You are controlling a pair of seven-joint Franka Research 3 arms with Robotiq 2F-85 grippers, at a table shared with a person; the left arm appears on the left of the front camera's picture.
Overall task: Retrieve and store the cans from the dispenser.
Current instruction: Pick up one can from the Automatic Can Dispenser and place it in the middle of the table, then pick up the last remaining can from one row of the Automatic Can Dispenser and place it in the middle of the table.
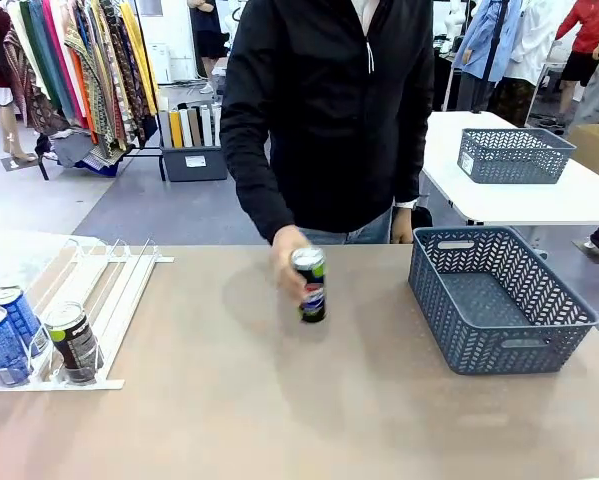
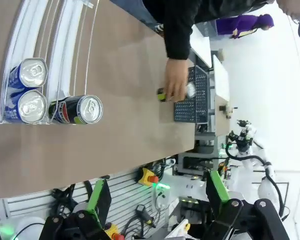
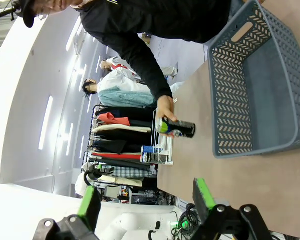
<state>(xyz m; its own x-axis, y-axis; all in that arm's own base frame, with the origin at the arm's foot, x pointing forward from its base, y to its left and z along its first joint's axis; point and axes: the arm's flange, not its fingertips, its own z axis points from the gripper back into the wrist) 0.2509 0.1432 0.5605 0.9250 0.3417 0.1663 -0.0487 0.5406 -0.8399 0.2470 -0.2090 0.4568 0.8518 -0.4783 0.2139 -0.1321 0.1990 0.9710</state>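
The white dispenser (image 1: 99,290) lies at the table's left with two blue cans (image 1: 7,338) and a black can (image 1: 74,342) at its front stops. A person's hand (image 1: 287,255) grips another black can (image 1: 310,285) standing upright mid-table. In the left wrist view my left gripper (image 2: 157,200) is open and empty, well back from the rack's cans (image 2: 77,110). In the right wrist view my right gripper (image 3: 145,205) is open and empty, far from the hand-held can (image 3: 177,129).
A grey-blue lattice basket (image 1: 449,330) stands at the table's right, with nothing in it. The person stands at the far edge behind the table's middle. A second table with another basket (image 1: 514,155) is behind at the right.
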